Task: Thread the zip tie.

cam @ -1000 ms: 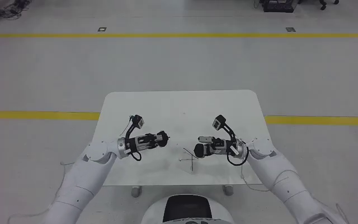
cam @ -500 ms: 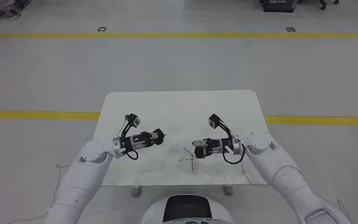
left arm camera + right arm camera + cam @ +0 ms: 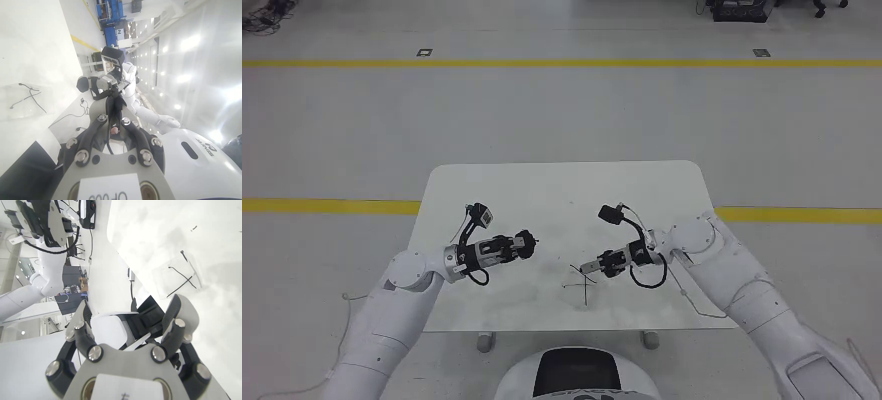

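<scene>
Ties (image 3: 186,280) lie crossed near the front edge of the table (image 3: 562,190), flat on what looks like a clear plastic sheet (image 3: 162,279). None is lifted. Right gripper (image 3: 586,268) hangs just beside them on the right, jaws wide apart with nothing between. Left gripper (image 3: 528,241) is farther back over the table, well apart from the ties, with its fingers pressed together. It looks empty, though the view is too poor to rule out something thin pinched there.

Step in hand, by my read, is the first pick of one tie with the right gripper; threading has not begun. To do it well:
- Take one strap only, away from the crossing, so the second tie doesn't come along.
- Set the pads either side of the strap, across its length.
- The strap is thin on slick plastic, so the pads must reach the surface or it slips, and the sheet may lift too.
- Grip near the head, leaving the tail free for the left gripper to feed.
</scene>
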You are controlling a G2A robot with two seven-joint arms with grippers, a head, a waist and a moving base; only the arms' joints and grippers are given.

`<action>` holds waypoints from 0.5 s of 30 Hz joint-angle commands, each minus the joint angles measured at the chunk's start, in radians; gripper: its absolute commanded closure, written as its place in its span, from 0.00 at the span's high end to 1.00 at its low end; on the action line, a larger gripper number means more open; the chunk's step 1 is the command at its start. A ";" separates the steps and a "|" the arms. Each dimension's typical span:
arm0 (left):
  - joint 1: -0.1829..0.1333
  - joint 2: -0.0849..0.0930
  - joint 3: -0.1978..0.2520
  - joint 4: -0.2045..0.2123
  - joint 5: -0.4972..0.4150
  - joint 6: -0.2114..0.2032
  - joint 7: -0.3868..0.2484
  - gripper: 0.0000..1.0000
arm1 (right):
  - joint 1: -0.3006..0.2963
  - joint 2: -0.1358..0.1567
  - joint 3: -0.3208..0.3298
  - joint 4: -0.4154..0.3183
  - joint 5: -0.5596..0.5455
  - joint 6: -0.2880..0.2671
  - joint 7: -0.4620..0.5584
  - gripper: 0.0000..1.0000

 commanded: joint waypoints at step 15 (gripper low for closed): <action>0.000 0.000 0.000 0.000 0.000 0.000 0.000 0.00 | 0.133 -0.010 -0.132 -0.079 -0.337 -0.069 0.105 1.00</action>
